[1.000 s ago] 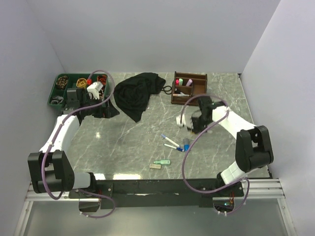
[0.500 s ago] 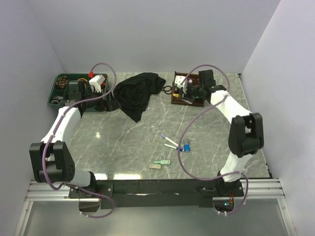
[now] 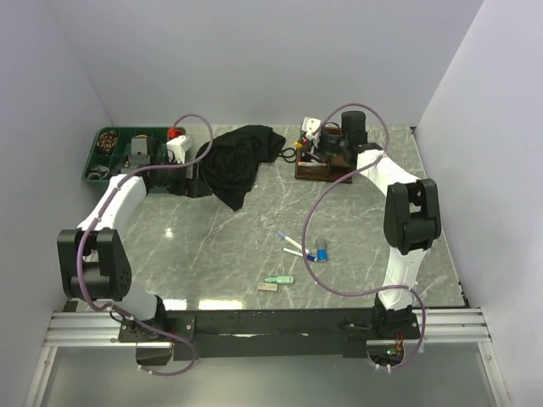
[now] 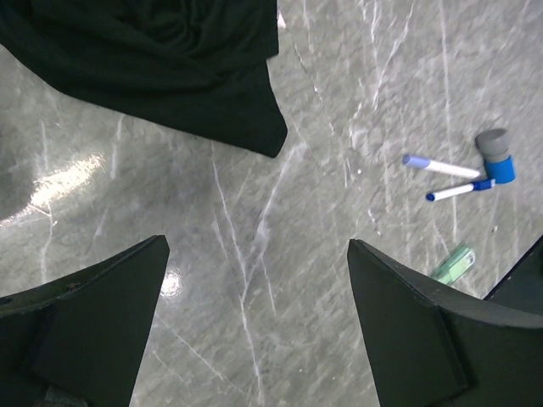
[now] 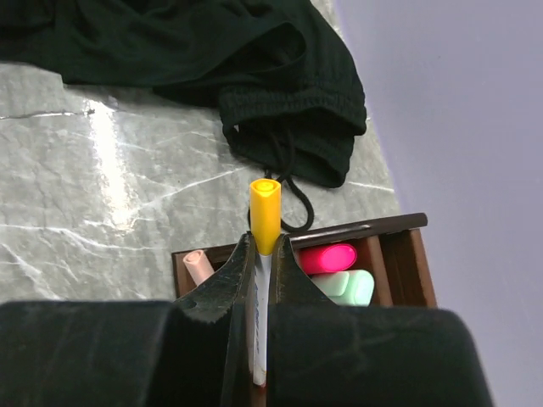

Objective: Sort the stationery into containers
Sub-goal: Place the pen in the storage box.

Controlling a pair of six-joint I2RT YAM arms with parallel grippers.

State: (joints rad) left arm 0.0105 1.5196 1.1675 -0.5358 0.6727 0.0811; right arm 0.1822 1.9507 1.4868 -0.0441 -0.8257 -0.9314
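Two grippers are in view. The right gripper (image 5: 263,254) has its fingers pressed tight on a yellow-capped marker (image 5: 265,212). The cap sticks out past the fingertips, over the wooden organiser (image 5: 390,254) at 1 o'clock on the marble table (image 3: 212,246). The left gripper (image 4: 256,246) stands spread wide and holds nothing. It hangs over bare marble at about 10 o'clock, just beside the edge of the cloth.

One black cloth (image 3: 242,161) lies crumpled at 12 o'clock, between the two containers. One green tray (image 3: 95,159) sits at 10 o'clock; its compartments hold small items, too small here to count. The one organiser shows three highlighters in the right wrist view: one bright pink highlighter (image 5: 327,257), one mint highlighter (image 5: 344,287) just beside it, and one pale pink highlighter (image 5: 197,264) in the left compartment.

Five loose pieces lie around 5 o'clock, well apart from both containers. They are two blue-tipped pens (image 3: 288,238), close together, one blue-capped piece (image 3: 321,250) just beside them, one green highlighter (image 3: 280,279) nearer the arms, and one small grey eraser (image 3: 267,287) beside that.
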